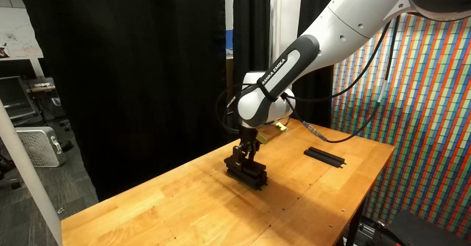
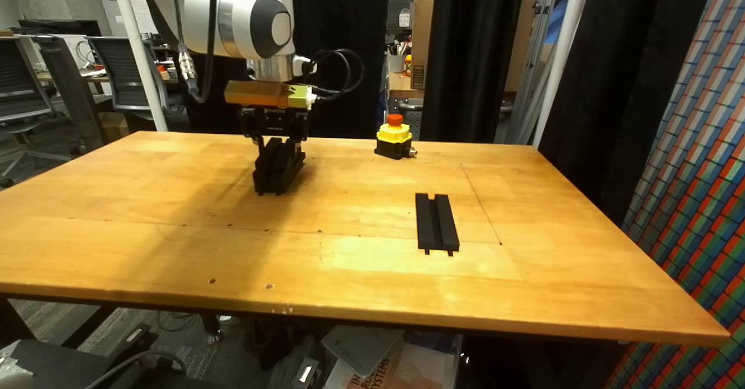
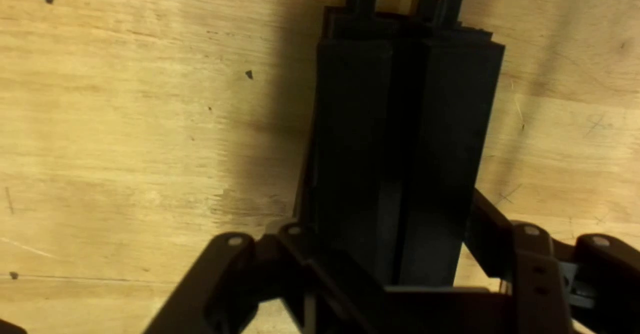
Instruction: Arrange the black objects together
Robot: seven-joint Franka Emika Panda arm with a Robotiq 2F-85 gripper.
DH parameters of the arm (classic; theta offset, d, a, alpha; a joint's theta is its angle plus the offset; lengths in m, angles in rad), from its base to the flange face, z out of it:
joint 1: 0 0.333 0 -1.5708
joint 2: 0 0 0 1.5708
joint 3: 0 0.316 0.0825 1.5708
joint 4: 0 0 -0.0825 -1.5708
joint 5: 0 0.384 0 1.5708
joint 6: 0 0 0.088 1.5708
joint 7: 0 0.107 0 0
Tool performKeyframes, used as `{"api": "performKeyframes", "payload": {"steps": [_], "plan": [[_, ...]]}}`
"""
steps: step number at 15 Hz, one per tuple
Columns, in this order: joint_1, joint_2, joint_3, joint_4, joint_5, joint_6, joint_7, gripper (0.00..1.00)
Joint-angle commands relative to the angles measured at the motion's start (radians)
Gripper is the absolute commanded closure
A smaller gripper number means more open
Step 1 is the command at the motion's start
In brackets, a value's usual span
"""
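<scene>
"Black bars [image 2: 270, 174] stood stacked on the table [image 2: 361, 275]. Was the arranging done?"

"Only partly, I judged. Another black slatted pair [image 2: 428, 226] lay flat, well apart from that stack, likely yet to be brought over."

"And the gripper [image 2: 279, 143] over it?"

"Its fingers [image 3: 492, 246] straddled the stack's upper piece [image 3: 352, 119] and squeezed it."

Hand [image 2: 279, 147]: black, jointed, pale round pin heads [image 3: 235, 241]
Block [image 2: 256, 93]: amber, yellow-green at one end, just above the hand
Arm [image 1: 327, 28]: white, rounded, dotted with round recesses [image 1: 342, 38]
Panel [image 1: 311, 47]: dark grey, white letters [image 1: 273, 73] reading "RANKA EMIKA"
Strap [image 1: 265, 88]: black
Cables [image 1: 312, 100]: black, looping above the hand
Connector [image 1: 315, 131]: silvery
Cap [image 2: 262, 28]: dark grey, pale disc [image 2: 281, 29] inset
</scene>
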Motion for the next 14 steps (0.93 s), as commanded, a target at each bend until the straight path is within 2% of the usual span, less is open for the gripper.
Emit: {"api": "performKeyframes", "payload": {"steps": [1,10,14], "plan": [[-0.008,0.013,0.005,0.020,0.010,0.019,-0.005,0.55],[0.000,0.008,-0.004,0.006,0.002,0.032,0.028,0.55],[0.014,0.000,-0.020,-0.005,-0.015,0.032,0.082,0.55]]}}
